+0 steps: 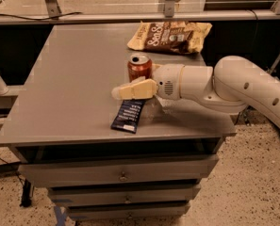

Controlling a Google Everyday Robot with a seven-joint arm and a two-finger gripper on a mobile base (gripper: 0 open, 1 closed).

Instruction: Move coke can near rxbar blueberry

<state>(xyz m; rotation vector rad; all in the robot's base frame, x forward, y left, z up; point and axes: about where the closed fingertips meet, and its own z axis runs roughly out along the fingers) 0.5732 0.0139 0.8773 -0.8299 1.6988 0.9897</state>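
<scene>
The coke can [139, 66], red with a silver top, stands upright on the grey table [78, 74], just behind the rxbar blueberry [129, 115]. The bar is a flat navy wrapper lying near the table's front edge. My gripper [134, 86] reaches in from the right on a white arm [234, 86] and is open at the can. Its near cream finger [132, 90] crosses the can's lower part and hides its base. The fingertip sits just above the bar's far end.
A brown-and-yellow snack bag [170, 35] lies at the table's back right. A metal rail [106, 17] runs behind the table. Drawers [123, 175] sit below the top. The table's front edge is close to the bar.
</scene>
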